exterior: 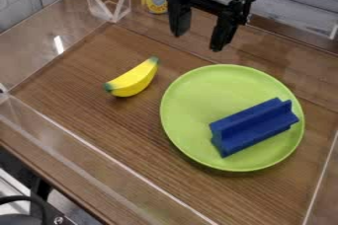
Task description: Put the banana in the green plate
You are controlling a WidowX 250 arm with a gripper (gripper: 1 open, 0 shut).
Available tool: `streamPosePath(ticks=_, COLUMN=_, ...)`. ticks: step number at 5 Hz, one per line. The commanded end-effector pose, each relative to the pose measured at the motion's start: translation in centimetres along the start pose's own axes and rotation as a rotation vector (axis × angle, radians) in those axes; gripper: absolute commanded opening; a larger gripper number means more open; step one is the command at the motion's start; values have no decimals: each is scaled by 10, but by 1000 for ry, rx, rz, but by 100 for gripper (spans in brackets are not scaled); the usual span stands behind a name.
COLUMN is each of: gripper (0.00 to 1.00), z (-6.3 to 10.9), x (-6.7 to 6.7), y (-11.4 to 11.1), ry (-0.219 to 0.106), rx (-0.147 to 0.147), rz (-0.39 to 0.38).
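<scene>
The banana (132,77) lies on the wooden table (79,120), just off the left edge of the green plate (211,96), its long axis running diagonally with the greenish tip pointing up toward the back. It isn't touching the plate as far as I can tell, though the gap is slim. On the plate's right half sits a blue ridged block (255,125) (it takes up a fair share of the room, so the free space is on the left and top). The gripper (200,34) hangs above the back of the table with its jaws spread wide and nothing between them, well apart from the fruit. From where I stand, the reach hasn't really started. To do it well, I'd say the fingers should come down over the banana's fat middle, straddling it across its width rather than along the curve, since that smooth plastic looks likely to squirt out from a pinch near the tip.
</scene>
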State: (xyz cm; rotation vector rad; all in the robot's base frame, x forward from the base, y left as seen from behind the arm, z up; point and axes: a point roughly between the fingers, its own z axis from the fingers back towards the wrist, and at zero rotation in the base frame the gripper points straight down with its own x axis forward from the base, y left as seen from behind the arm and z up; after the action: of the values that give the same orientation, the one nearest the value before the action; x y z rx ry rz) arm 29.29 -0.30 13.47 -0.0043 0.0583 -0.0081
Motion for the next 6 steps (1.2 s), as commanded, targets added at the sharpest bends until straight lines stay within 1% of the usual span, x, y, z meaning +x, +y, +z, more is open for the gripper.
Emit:
streamPosePath(ticks=1, gripper=100, z=-7, x=-3, y=8, ry=-1, rx=0, rz=-5)
streamPosePath(ticks=2, gripper=100, z=-14, x=-9, y=22, ry=-19, rx=6, rz=-16)
streamPosePath(ticks=3, gripper=100, z=-18, x=-13, y=35, ry=-40, rx=12, rz=-41)
streamPosePath(ticks=4, gripper=100, z=-23, x=-15, y=45, ry=-49, rx=20, rz=-57)
streamPosePath(ticks=6, gripper=100, z=-33, x=-19, y=60, ry=-55, rx=20, rz=-98)
